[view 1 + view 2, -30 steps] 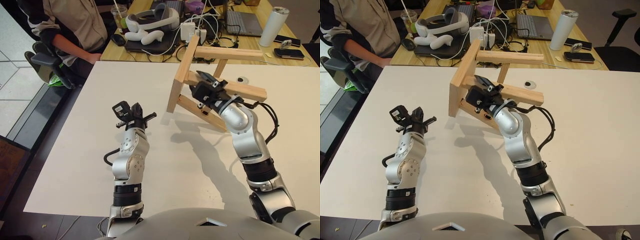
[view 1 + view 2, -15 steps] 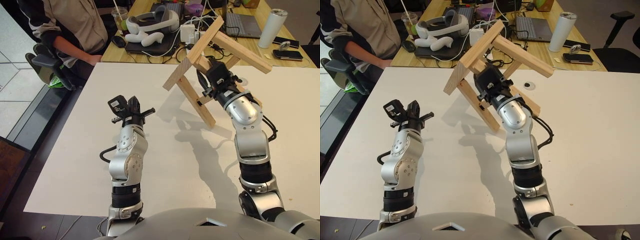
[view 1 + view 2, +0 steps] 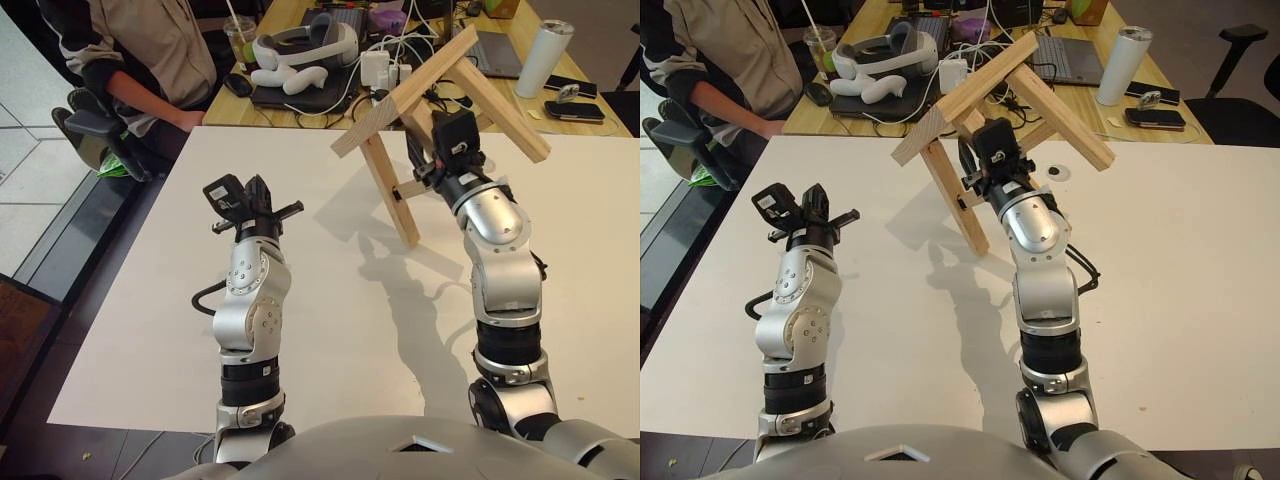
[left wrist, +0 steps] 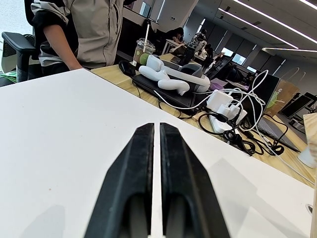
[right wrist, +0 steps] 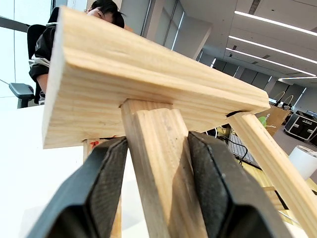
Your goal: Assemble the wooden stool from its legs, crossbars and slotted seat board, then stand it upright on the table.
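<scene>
One second has seen my right gripper, clamped on a leg, swing the stool from its side towards upright; my left gripper hovers closed and empty.

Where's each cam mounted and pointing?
Left eye view: head, forward-down over the table; both arms, left end effector, right end effector gripping the stool.
Right eye view: same head, stereo twin, same scene.
Left wrist view: left wrist, along its shut fingers across the table toward a headset.
Right wrist view: right wrist, up the clamped stool leg to the seat board; its pads show.
Shared: stool in eye and right wrist views.
</scene>
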`<action>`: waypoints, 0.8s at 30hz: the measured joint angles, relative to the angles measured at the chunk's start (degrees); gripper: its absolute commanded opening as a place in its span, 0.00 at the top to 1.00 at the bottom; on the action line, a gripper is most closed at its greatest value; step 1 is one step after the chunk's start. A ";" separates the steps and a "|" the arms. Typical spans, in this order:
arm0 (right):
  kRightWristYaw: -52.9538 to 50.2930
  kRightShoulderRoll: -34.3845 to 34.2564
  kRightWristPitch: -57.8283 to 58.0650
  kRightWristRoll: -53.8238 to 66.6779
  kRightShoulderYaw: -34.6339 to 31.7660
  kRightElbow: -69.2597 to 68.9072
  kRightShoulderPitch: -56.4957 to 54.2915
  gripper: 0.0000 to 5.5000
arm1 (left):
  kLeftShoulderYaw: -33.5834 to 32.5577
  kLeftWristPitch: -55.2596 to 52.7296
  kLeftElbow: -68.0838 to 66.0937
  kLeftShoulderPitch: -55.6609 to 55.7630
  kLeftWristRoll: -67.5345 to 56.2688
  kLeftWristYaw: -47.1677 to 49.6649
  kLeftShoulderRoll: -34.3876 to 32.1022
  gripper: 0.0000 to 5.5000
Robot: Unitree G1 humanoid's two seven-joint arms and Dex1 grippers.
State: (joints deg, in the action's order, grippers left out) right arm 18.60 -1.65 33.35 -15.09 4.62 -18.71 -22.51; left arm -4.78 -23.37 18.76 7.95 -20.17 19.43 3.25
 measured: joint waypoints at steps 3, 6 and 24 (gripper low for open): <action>-0.78 -0.20 1.70 0.84 -0.86 -1.00 0.06 0.64 | -0.83 -0.01 0.31 0.88 0.40 0.03 0.03 0.97; -1.45 -0.15 3.08 1.91 -1.31 -2.05 0.28 0.64 | -1.37 -0.10 0.38 1.35 0.44 0.03 0.07 0.97; -1.98 1.76 30.74 12.55 -11.12 -10.39 11.10 0.79 | -3.88 -0.14 1.86 1.52 1.05 0.66 0.21 0.97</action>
State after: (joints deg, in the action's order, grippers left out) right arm 16.62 0.11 64.10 -2.54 -6.50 -29.10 -11.41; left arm -8.66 -23.51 20.62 9.47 -19.11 20.09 3.46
